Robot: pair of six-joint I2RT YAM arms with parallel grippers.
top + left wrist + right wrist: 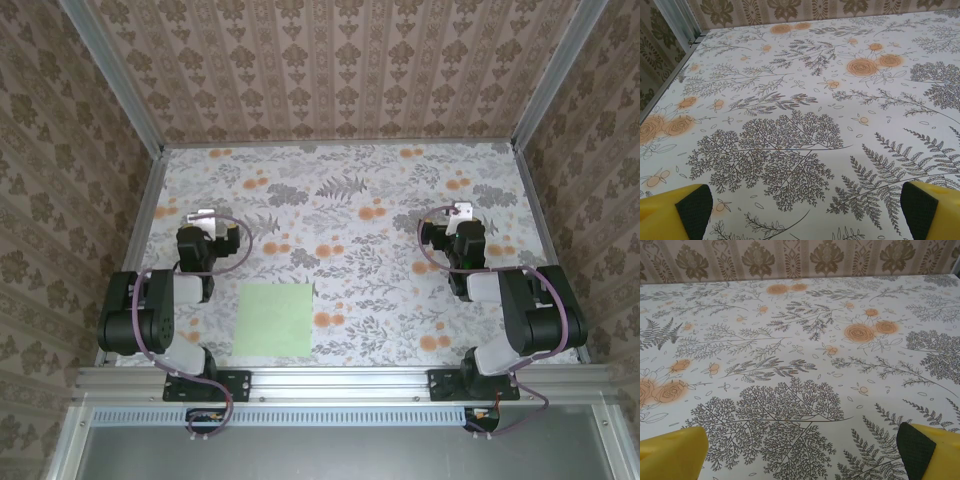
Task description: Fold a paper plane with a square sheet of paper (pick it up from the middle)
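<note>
The square sheet of paper, pale green and flat, lies on the floral table near the front edge, just right of the left arm's base. My left gripper hovers up and to the left of the sheet, apart from it. My right gripper is far off on the table's right side. Both stand open with nothing between the fingers. In the left wrist view the yellow fingertips sit wide apart over bare patterned table; the right wrist view shows its fingertips likewise. No folded paper plane is in view.
The floral tablecloth covers the whole table. Metal rails and wallpapered walls close in the left, right and back. An aluminium beam carrying both arm bases runs along the front edge.
</note>
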